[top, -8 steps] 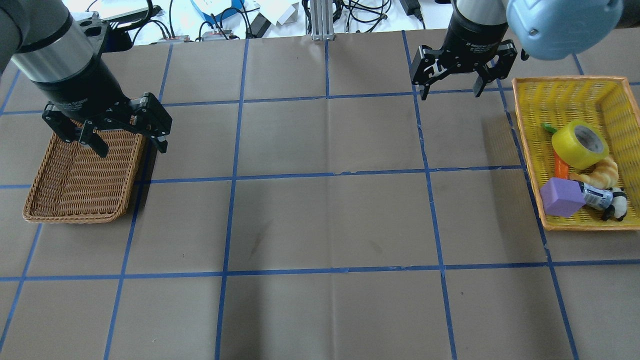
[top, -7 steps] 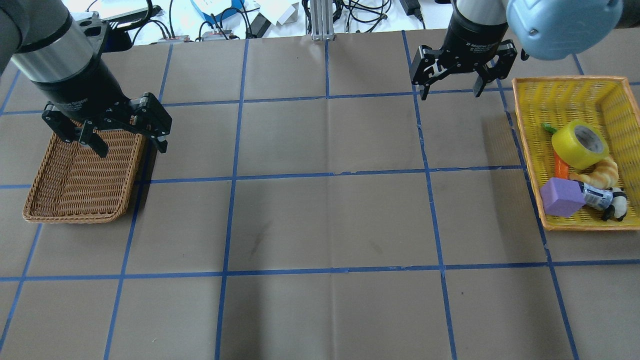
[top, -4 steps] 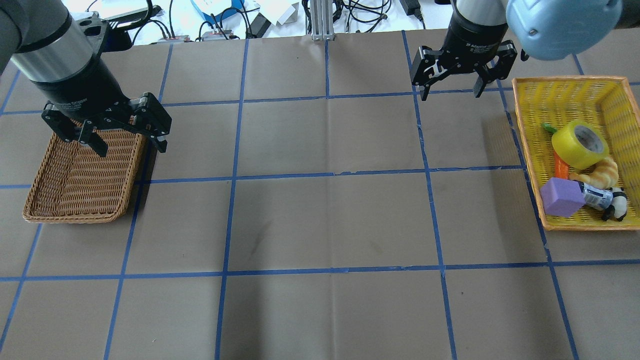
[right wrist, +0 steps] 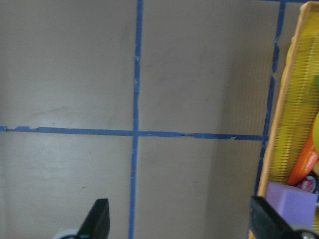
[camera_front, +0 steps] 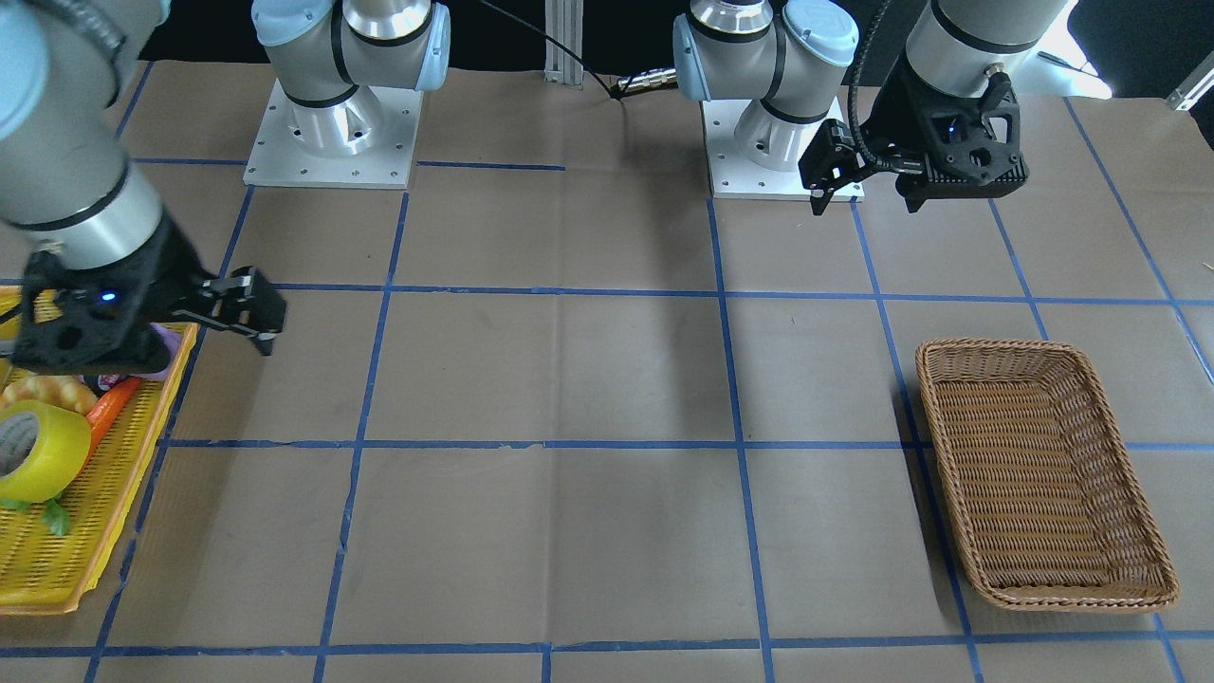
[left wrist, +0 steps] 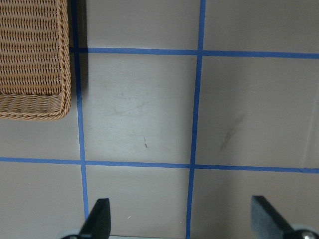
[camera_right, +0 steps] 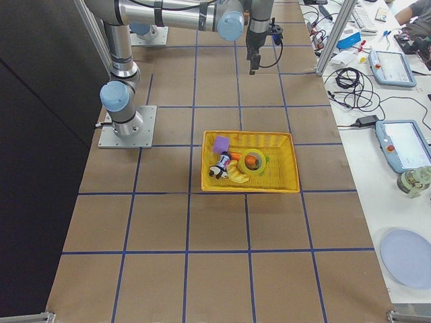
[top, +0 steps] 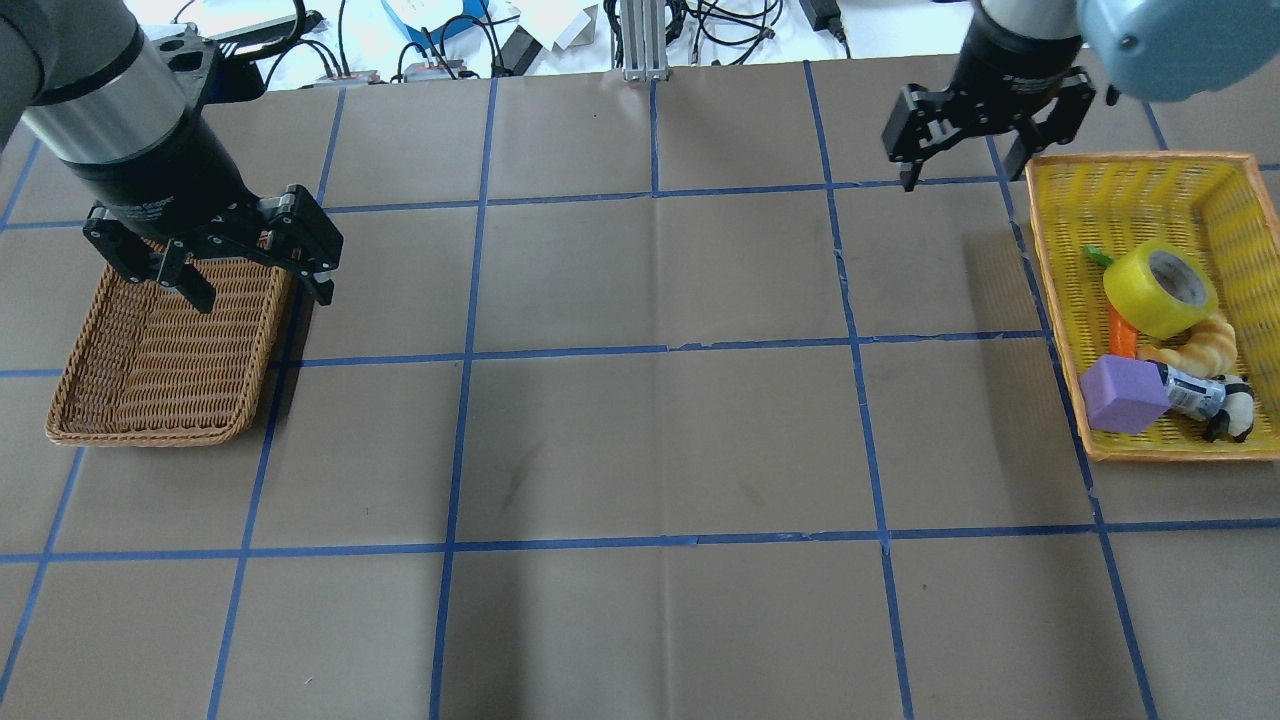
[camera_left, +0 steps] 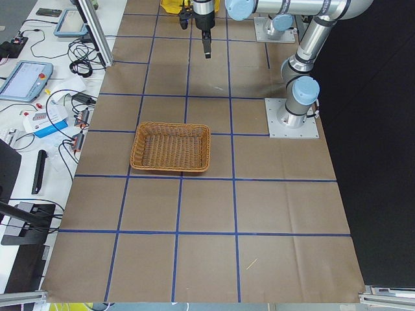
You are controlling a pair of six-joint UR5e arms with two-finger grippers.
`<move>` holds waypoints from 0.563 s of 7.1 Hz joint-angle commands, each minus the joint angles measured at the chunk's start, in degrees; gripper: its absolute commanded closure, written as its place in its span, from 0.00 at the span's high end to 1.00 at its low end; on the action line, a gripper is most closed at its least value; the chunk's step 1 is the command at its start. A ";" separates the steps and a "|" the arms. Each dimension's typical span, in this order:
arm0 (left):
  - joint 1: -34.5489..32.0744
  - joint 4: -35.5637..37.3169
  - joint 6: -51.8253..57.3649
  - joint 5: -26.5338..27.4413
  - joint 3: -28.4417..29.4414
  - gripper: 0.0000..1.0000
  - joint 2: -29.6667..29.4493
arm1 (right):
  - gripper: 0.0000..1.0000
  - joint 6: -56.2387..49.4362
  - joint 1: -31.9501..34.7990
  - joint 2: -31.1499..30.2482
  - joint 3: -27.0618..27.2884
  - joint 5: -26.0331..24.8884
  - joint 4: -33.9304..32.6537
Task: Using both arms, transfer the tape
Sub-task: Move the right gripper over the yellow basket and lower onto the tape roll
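The left gripper (top: 265,297) and right gripper (top: 962,174) are seen spread wide, gripping nothing, and one tape (top: 1160,288) is counted in the yellow basket (top: 1130,170), with one wicker basket (top: 150,432) well apart.

Robotics lab: blue-taped grid desk (top: 640,440), two arms (camera_front: 351,57) bolted onto it, teach pendants (camera_right: 403,145) and tangled cables (top: 722,18) just beside the desk.

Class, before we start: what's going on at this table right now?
A robot is meant to move the tape across, but neither gripper touches it yet. It lies in the yellow basket with a purple block and other small items. The right gripper hovers beside that basket, jaws open and holding nothing. The left gripper hangs beside the wicker basket, jaws open too.
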 commanded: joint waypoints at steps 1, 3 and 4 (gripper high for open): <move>0.00 0.00 -0.03 0.05 -0.02 1.00 -0.01 | 1.00 -12.19 -11.24 4.16 -0.94 2.95 -0.34; 0.00 0.00 -0.12 0.05 -0.02 1.00 -0.10 | 1.00 -20.79 -18.61 10.38 -2.78 8.57 -0.60; 0.00 0.00 -0.64 -0.04 0.15 1.00 -0.45 | 1.00 -26.15 -21.17 12.94 -3.57 8.77 -0.78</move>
